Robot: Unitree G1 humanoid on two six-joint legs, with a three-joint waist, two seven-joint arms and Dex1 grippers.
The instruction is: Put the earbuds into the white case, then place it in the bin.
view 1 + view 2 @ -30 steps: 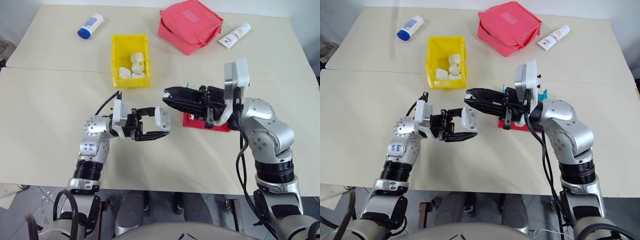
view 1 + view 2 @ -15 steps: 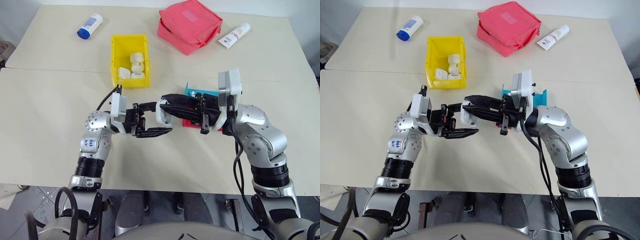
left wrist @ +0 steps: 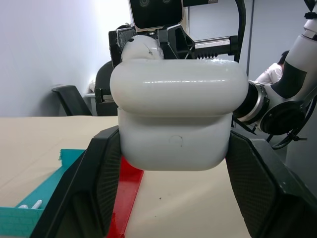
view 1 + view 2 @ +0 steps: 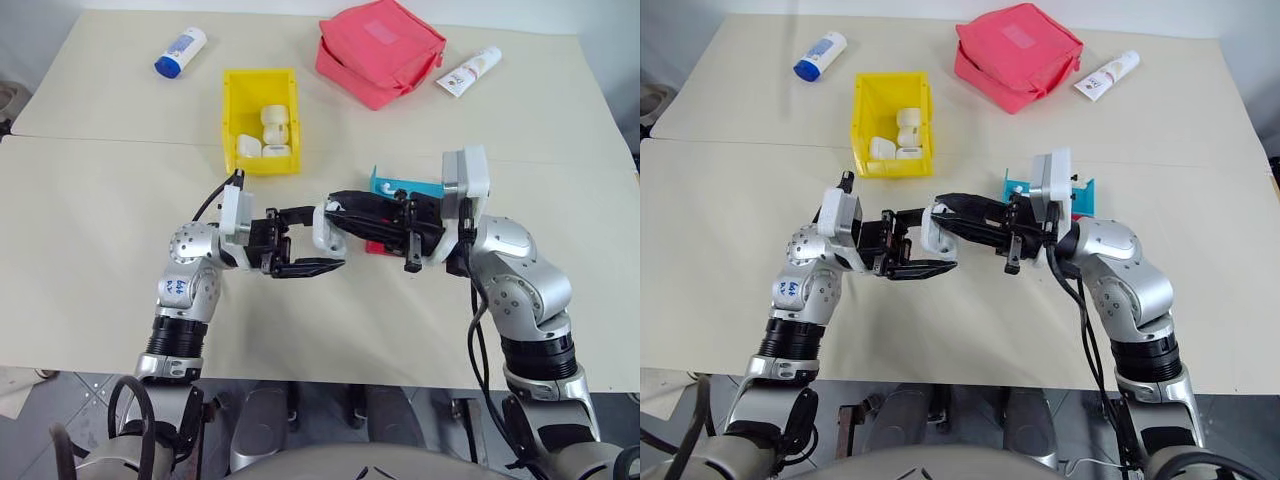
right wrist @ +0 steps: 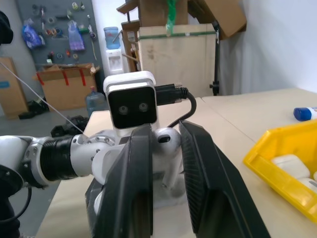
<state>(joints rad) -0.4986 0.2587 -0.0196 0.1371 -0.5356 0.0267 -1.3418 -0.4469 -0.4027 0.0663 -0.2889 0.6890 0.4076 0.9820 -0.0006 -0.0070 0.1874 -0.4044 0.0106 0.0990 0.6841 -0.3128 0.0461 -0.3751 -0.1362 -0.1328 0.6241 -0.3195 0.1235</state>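
Your right gripper (image 4: 335,207) has come in to meet the left gripper (image 4: 322,243). It pinches an earbud (image 5: 166,140) over the white case (image 3: 176,120), which your left clamps above the table (image 4: 100,250).

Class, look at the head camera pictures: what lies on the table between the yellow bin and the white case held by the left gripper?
Nothing: in the left eye view the tabletop between the bin and the white case in the left gripper is bare.

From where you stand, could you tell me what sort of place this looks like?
Probably a workshop or lab with storage: a pegboard of hanging tools, stacked cardboard boxes and a water dispenser stand behind the beige work table.
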